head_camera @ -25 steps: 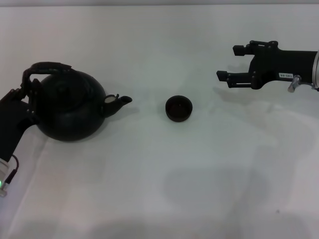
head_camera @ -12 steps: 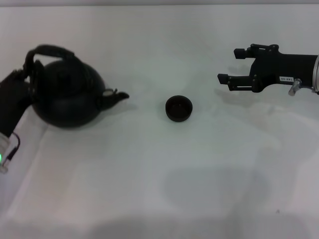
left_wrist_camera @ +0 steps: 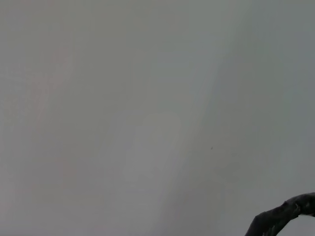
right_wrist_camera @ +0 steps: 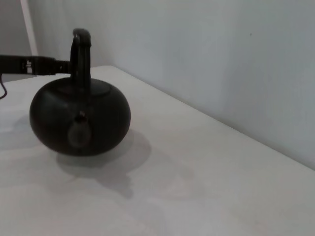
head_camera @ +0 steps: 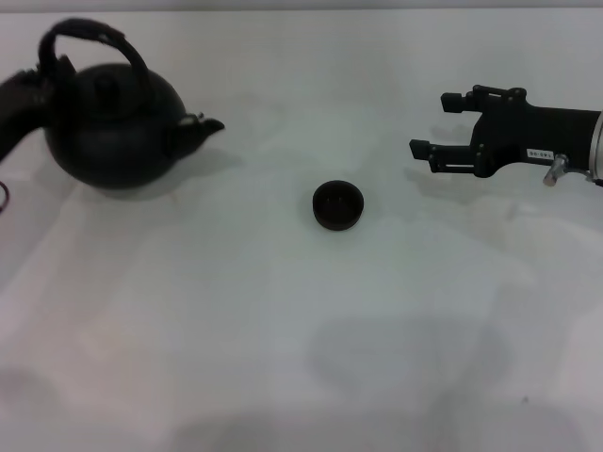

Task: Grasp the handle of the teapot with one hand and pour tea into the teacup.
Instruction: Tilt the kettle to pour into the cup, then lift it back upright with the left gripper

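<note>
The black teapot (head_camera: 113,122) is at the far left, raised off the white table, its short spout (head_camera: 209,125) pointing right. My left gripper (head_camera: 42,71) is shut on the left end of the arched handle (head_camera: 94,36). The right wrist view shows the teapot (right_wrist_camera: 81,120) spout-on, with the handle (right_wrist_camera: 81,54) held by my left arm (right_wrist_camera: 29,64). The small dark teacup (head_camera: 337,205) stands upright mid-table, well right of the spout and lower. My right gripper (head_camera: 431,122) is open and empty, hovering right of the cup.
The white table (head_camera: 283,358) runs to a pale wall (right_wrist_camera: 221,59) at the back. The left wrist view shows mostly grey wall and a dark rough-textured piece (left_wrist_camera: 280,221) at its corner.
My left gripper has lifted the teapot up and away from the table, a little further each frame. The cup has not moved, and the right arm has barely shifted.
</note>
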{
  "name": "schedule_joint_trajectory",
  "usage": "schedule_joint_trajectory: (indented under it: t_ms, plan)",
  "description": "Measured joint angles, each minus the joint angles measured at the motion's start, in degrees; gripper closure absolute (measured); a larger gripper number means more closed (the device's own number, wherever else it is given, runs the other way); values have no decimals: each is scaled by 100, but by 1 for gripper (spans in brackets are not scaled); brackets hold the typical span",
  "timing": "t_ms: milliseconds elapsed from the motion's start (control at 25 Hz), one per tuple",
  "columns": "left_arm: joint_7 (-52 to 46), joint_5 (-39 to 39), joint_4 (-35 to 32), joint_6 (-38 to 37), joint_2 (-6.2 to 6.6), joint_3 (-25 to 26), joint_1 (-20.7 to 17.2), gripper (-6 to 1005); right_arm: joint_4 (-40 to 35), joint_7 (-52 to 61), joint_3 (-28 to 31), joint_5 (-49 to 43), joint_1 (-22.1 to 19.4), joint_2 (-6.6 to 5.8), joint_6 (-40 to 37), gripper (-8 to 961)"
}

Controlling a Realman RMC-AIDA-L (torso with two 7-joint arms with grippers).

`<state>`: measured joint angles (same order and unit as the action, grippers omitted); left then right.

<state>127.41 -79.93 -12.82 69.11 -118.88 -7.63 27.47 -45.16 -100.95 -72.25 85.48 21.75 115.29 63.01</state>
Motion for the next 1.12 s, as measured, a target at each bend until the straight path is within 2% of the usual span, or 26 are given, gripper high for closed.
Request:
schedule_joint_trajectory:
  t_ms: [160, 480, 720, 880, 920, 1120]
  plan:
    - [-819, 256, -756, -105, -4, -314, 137, 849, 6, -44, 7, 22, -1, 2, -36, 108]
    - [-2162, 246, -2126, -523, -27, -1766, 223, 849, 8, -124, 10, 165, 45, 3, -142, 108]
    - [-3172, 230, -3056, -1379, -45, -3455, 171, 849, 69, -258, 9, 336, 48, 2, -249, 109]
    - [-3544, 108, -3452, -2009, -52, -4479, 64, 849, 146, -323, 9, 436, 49, 8, -286, 109]
    - [-3682, 90, -3613, -2264, -51, -4889, 11, 849, 169, -347, 9, 467, 49, 7, -292, 109]
    - [-4111, 85, -4201, -2955, -31, -6086, -203, 850, 219, -436, 13, 593, 48, 5, -297, 108]
